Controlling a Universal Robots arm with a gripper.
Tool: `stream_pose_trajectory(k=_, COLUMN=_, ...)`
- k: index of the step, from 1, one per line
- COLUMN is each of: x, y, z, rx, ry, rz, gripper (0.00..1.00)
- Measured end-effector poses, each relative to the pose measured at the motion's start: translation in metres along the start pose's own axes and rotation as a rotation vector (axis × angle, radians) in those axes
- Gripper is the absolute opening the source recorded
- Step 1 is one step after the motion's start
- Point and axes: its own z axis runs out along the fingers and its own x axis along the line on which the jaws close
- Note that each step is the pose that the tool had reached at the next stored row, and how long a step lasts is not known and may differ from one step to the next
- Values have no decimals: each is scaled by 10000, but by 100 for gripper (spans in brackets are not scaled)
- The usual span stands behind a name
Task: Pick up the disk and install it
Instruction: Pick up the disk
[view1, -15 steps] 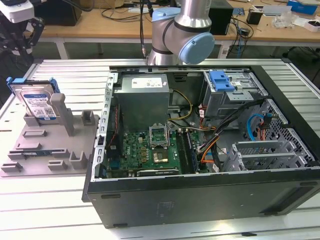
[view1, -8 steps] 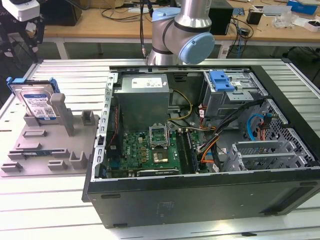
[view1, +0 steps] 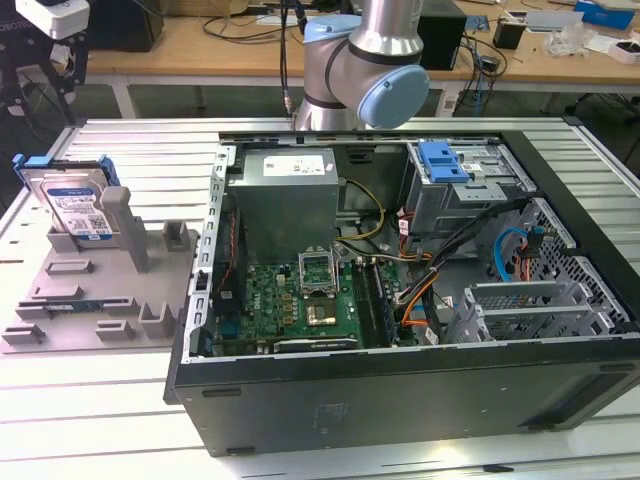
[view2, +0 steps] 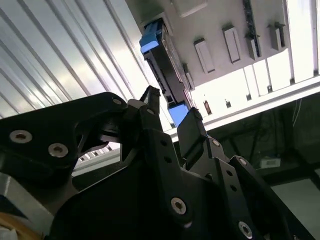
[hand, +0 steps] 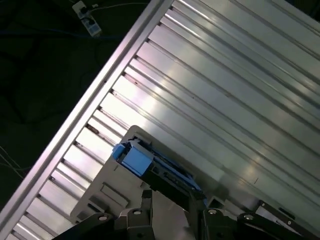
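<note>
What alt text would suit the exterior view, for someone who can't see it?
The disk, a silver hard drive in a blue carrier, stands propped in a grey fixture at the exterior view's left, on a slotted metal table. Beside it lies an open computer case, with the robot arm behind it.

Disk (hand: 157, 170) in its blue carrier stands on edge in the grey holder (hand: 112, 192), just off frame centre. Gripper (hand: 172, 205) at frame edge, fingers spread above the disk; no contact. Ribbed metal table (hand: 225, 100) runs diagonally. Dark floor (hand: 35, 75) and power strip (hand: 87, 22) fill the corner beyond.
</note>
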Motion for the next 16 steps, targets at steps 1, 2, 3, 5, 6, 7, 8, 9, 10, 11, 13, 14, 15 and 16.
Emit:
stream_pose_trajectory(k=1, x=0, y=0, z=0, rx=-1, ry=13, rz=-150, gripper=42)
stream_pose_trajectory(k=2, x=0, y=0, z=0, rx=-3, ry=35, rz=-423, gripper=42)
stream_pose_trajectory(k=3, x=0, y=0, z=0, rx=-3, ry=51, rz=-609, gripper=42)
stream_pose_trajectory(k=5, x=0, y=0, z=0, rx=-4, ry=91, rz=-1123, gripper=42)
stream_pose_trajectory(k=6, x=0, y=0, z=0, rx=-3, ry=115, rz=-1450, gripper=42)
stream_pose_trajectory(k=7, x=0, y=0, z=0, rx=-2, ry=128, rz=-1640, gripper=42)
stream_pose_trajectory(k=8, x=0, y=0, z=0, rx=0, ry=139, rz=-1803, gripper=42)
stream_pose_trajectory(k=9, x=0, y=0, z=0, rx=1, ry=152, rz=-1999, gripper=42)
stream_pose_trajectory(k=10, x=0, y=0, z=0, rx=4, ry=172, rz=-2309, gripper=42)
stream_pose_trajectory(k=11, x=0, y=0, z=0, rx=7, ry=185, rz=-2526, gripper=42)
stream_pose_trajectory(k=13, x=0, y=0, z=0, rx=16, ry=214, rz=-3032, gripper=42)
stream_pose_trajectory(k=14, x=0, y=0, z=0, rx=19, ry=223, rz=-3206, gripper=42)
stream_pose_trajectory(k=15, x=0, y=0, z=0, rx=22, ry=234, rz=-3391, gripper=42)
stream_pose_trajectory(k=16, x=0, y=0, z=0, rx=31, ry=261, rz=-3887, gripper=42)
